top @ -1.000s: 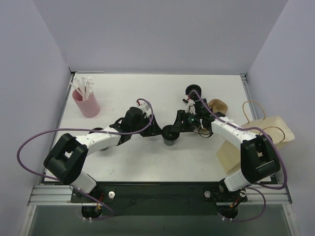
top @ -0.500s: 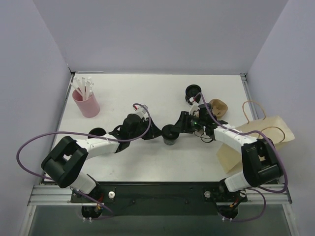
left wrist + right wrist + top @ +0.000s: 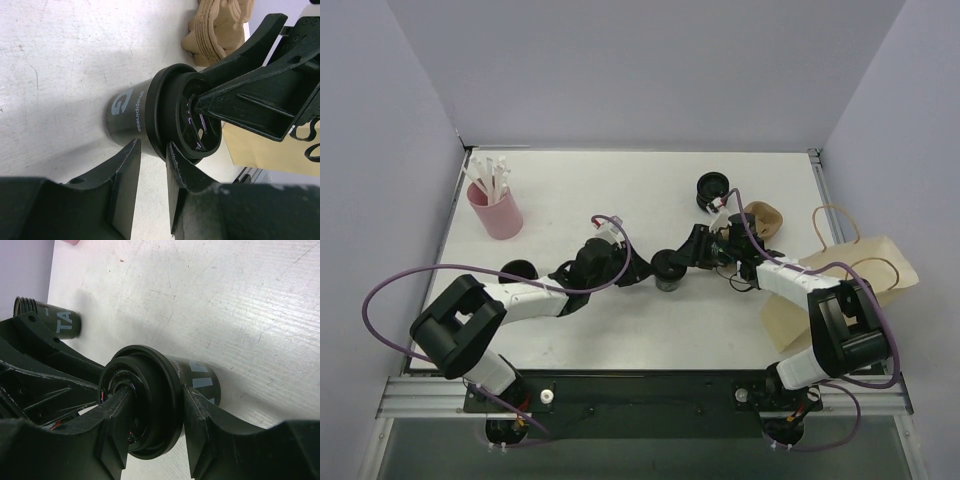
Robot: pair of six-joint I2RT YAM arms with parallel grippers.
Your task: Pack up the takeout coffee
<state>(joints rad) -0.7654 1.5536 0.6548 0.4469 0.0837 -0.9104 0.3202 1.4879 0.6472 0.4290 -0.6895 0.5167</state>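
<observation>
The takeout coffee, a small black cup with a black lid, stands at the table's middle. My right gripper is shut on it from the right. In the right wrist view one finger lies across the lid top and the other presses under the lid rim against the cup wall. My left gripper is just left of the cup. In the left wrist view its fingers stand slightly apart, with the lid rim between them. The brown paper bag stands upright at the right.
A second black cup stands at the left, also in the right wrist view. A pink cup of white sticks is at the far left. Black ribbed rings and tan cardboard sleeves lie behind the right arm.
My left gripper has stayed at the cup. My right gripper has stayed at the lid. The cup has barely moved.
</observation>
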